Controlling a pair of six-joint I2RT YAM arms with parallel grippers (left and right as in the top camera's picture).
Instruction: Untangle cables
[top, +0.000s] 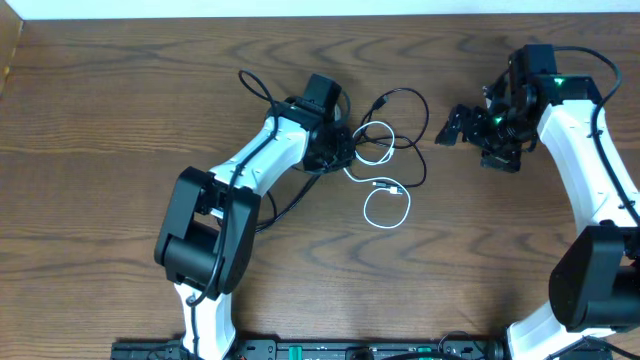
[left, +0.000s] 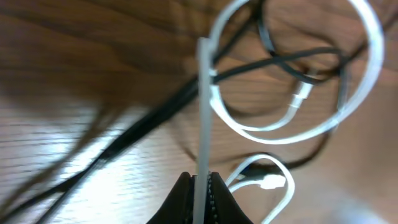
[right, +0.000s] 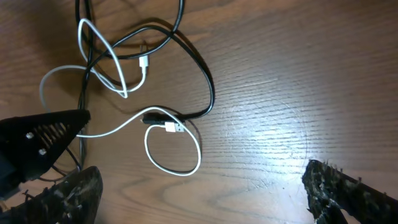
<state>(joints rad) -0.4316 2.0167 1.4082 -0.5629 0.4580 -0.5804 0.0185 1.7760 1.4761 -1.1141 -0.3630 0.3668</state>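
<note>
The white cable (top: 386, 212) and the black cable (top: 418, 150) lie crossed in loose loops on the wooden table, right of my left gripper. My left gripper (top: 338, 150) is shut on a strand of the white cable (left: 204, 99), which runs straight out from between the fingertips (left: 202, 179). The black cable (left: 273, 62) crosses the white loop beyond. My right gripper (top: 470, 135) is open and empty, held to the right of the cables. In the right wrist view its fingers (right: 199, 199) stand wide apart, with the white loop (right: 186, 171) and the black cable (right: 208, 87) ahead.
A thicker black wire (top: 262, 92) runs along the left arm behind the gripper. The left gripper also shows at the left edge of the right wrist view (right: 37, 137). The table (top: 120, 110) is dark brown wood.
</note>
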